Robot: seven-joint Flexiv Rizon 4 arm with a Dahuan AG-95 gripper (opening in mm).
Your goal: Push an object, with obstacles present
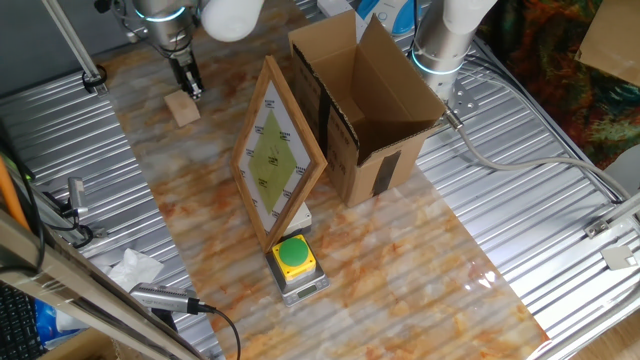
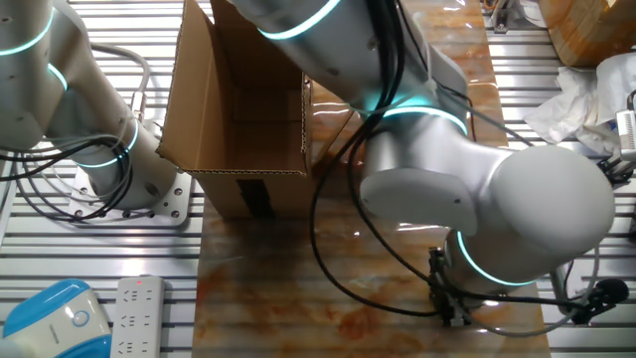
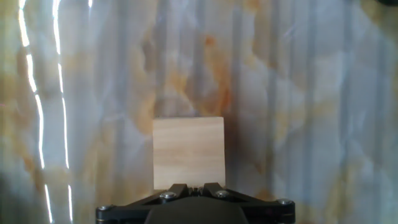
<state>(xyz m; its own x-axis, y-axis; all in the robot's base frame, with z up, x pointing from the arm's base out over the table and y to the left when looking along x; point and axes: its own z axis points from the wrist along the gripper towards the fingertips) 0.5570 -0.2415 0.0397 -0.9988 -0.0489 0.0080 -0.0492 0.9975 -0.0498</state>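
Wooden cube (image 1: 183, 109) on marbled bench (image 1: 420, 260), far-left corner in one fixed view. End effector (image 1: 192, 89) just behind it, tips at or against rear edge; contact not certain at this size. Fingers look drawn together, empty, presented as a blunt pusher. Framed board (image 1: 279, 152) propped upright on a corner, near mid-bench; open cardboard box (image 1: 365, 105) close behind it; yellow push-button (image 1: 294, 257) at board's foot. Likely arranged as a wall down the bench's middle. Free lane judged to run along left strip between cube and ribbed metal edge (image 1: 60, 140); margin there modest, cube near the bench edge.

Other fixed view: arm body (image 2: 477, 199) fills frame; cube hidden. Box (image 2: 238, 109) seen from open side, standing at bench's left margin. End effector (image 2: 450, 303) low at right, dark, partly masked.

Hand view: cube (image 3: 188, 152) centred, square to camera, directly ahead of closed finger tips (image 3: 189, 188), touching or nearly so. Bare marble ahead and to both sides; no obstacle in frame. Straight push forward judged feasible at first; off-centre contact would risk yawing the cube.
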